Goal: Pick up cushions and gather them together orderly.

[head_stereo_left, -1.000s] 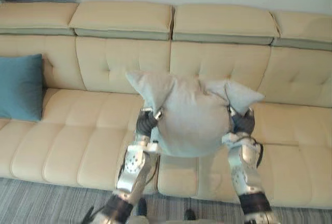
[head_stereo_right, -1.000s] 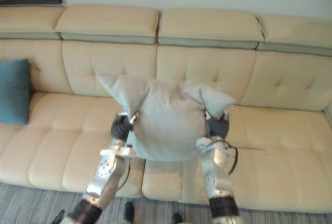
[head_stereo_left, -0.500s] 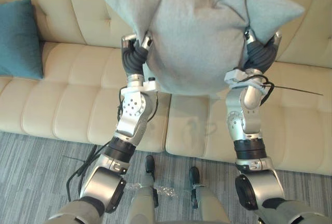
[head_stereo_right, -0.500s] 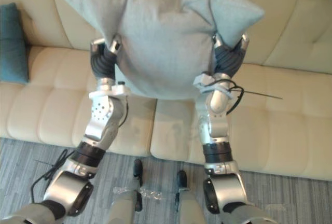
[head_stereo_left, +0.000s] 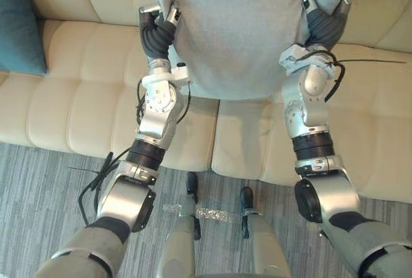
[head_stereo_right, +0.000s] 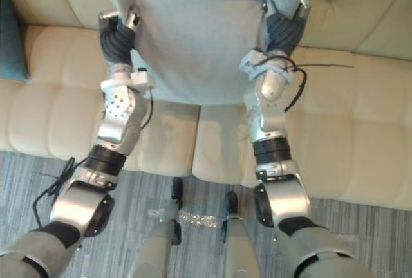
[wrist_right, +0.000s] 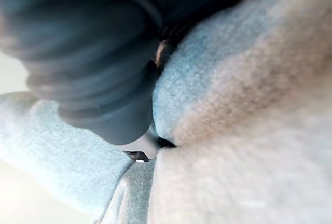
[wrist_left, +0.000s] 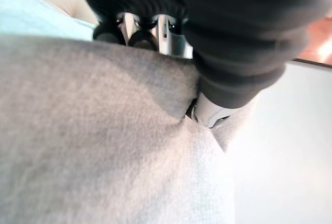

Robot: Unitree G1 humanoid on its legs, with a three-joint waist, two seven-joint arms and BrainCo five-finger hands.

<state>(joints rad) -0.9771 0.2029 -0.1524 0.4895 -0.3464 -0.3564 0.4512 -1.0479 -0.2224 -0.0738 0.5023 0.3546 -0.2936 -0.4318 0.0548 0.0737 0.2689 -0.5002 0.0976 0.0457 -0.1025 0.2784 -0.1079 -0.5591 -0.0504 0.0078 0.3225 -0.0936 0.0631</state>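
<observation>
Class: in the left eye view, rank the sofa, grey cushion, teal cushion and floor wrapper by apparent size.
1. sofa
2. grey cushion, held up nearer the camera, top cut off
3. teal cushion, partly cut off by the picture's edge
4. clear wrapper

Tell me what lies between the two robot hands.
The grey cushion spans it, gripped by the left robot hand and right robot hand, as the left eye view shows.

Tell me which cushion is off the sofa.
The grey cushion, gripped by the left hand and right hand above the sofa; the teal cushion rests on it.
</observation>
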